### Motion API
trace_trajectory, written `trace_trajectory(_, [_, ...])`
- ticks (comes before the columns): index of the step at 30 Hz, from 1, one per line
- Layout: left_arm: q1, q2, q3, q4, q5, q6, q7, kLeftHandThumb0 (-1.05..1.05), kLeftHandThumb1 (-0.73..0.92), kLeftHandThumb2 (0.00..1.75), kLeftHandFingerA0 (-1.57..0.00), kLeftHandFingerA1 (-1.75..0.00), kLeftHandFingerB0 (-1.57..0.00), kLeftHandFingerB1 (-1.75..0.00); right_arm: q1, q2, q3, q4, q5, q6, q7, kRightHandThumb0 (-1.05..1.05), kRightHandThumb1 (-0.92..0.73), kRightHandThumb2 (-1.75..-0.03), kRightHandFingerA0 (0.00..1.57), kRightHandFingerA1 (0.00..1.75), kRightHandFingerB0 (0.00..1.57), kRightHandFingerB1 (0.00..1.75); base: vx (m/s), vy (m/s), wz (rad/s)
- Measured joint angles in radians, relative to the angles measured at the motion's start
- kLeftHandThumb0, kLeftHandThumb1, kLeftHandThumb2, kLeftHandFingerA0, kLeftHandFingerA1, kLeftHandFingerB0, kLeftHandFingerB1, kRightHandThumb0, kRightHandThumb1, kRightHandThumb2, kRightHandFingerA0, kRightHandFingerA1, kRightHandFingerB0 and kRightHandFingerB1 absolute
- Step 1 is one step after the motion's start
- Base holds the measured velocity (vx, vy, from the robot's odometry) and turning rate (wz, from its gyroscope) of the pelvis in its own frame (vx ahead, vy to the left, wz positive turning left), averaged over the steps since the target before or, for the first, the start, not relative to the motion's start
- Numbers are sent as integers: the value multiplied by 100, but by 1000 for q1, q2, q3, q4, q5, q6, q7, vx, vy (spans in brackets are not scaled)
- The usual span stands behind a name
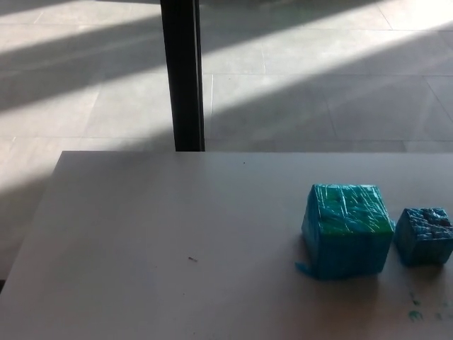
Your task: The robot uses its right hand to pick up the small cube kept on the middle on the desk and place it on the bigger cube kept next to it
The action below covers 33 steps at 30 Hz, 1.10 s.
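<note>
A big cube (347, 229) wrapped in shiny blue and green tape sits on the white desk (177, 269), right of the middle. Just to its right, near the picture's edge, stands a small blue cube (424, 236), a narrow gap apart from the big one. Both rest flat on the desk. Neither of my hands nor any arm shows in the head view.
A black vertical post (182, 74) rises behind the desk's far edge. Beyond it lies a tiled floor (318, 71) with bands of sunlight. Small green specks (416, 312) mark the desk in front of the small cube.
</note>
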Motion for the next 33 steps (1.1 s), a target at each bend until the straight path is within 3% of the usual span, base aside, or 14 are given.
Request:
trace_trajectory(3, [-1, 0, -2, -1, 0, 0, 0, -88, 78, 64, -34, -49, -25, -34, -28, -6, 47, 25, -41, -13, 6, -90, -47, -72, 0, 0, 0, 0, 0, 0, 0])
trace_trajectory(4, [-1, 0, -3, -2, 0, 0, 0, -88, 78, 64, -35, -48, -26, -34, -37, -6, 60, 31, -53, -17, 7, -99, -54, -58, 0, 0, 0, 0, 0, 0, 0])
trace_trajectory(16, [-9, 0, -16, 11, 0, 0, -3, -89, 78, 64, -37, -50, -26, -34, -183, 4, 225, 115, -217, -42, 27, -101, -58, -59, 0, 0, 0, 0, 0, 0, 0])
trace_trajectory(33, [-10, 0, -26, 13, 0, 0, -4, -88, 78, 64, -35, -49, -26, -34, -252, 177, 272, 303, -348, -68, 19, -103, -58, -58, 0, 0, 0, 0, 0, 0, 0])
